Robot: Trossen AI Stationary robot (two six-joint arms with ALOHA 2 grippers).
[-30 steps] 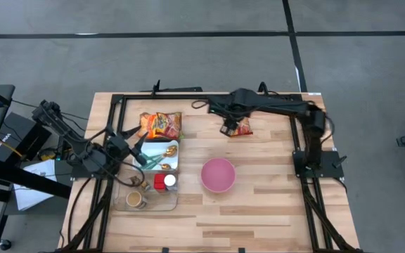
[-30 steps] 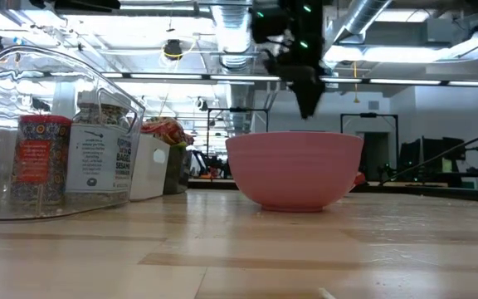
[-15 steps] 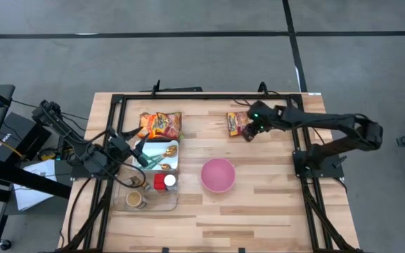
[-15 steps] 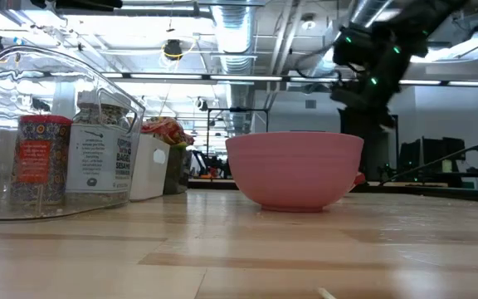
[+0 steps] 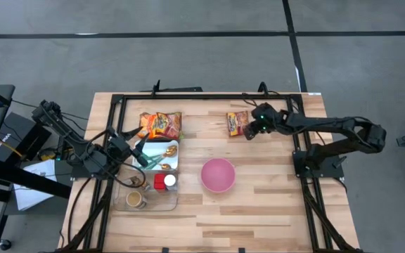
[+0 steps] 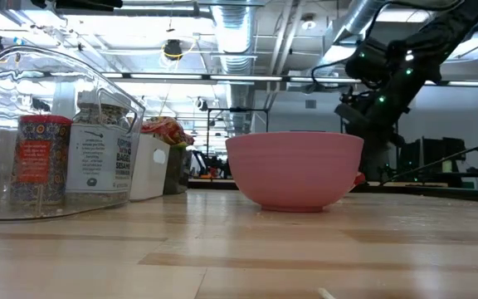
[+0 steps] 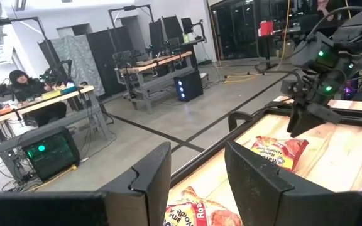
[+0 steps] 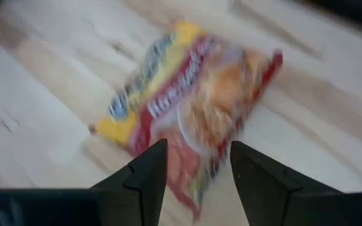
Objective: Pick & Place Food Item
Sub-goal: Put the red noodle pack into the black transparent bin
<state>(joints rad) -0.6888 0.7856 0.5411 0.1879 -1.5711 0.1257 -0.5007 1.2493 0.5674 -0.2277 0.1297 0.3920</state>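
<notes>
From above, we are seeing the noodle packet [image 5: 237, 123] lying flat near the worktop's far edge, with the right gripper [image 5: 251, 131] hovering just beside it, and the left gripper [image 5: 139, 156] waiting over the tray [image 5: 176, 156] by the left edge. In the right wrist view, we are looking past parted fingers [image 8: 146, 179] grasping nothing, the packet [image 8: 187, 116] lying just beyond them. In the left wrist view, that arm's fingers [image 7: 146, 179] are standing apart and empty.

Even, bright overhead light falls on the pale wooden surface [image 5: 259, 204], casting only faint shadows. In the low view, ceiling strip lights [image 6: 181, 76] glare at twelve o'clock, and the clear plastic bin [image 6: 56, 133] glints. The right wrist view is motion-blurred: the red-and-yellow noodle packet [image 8: 193, 119] smears.
</notes>
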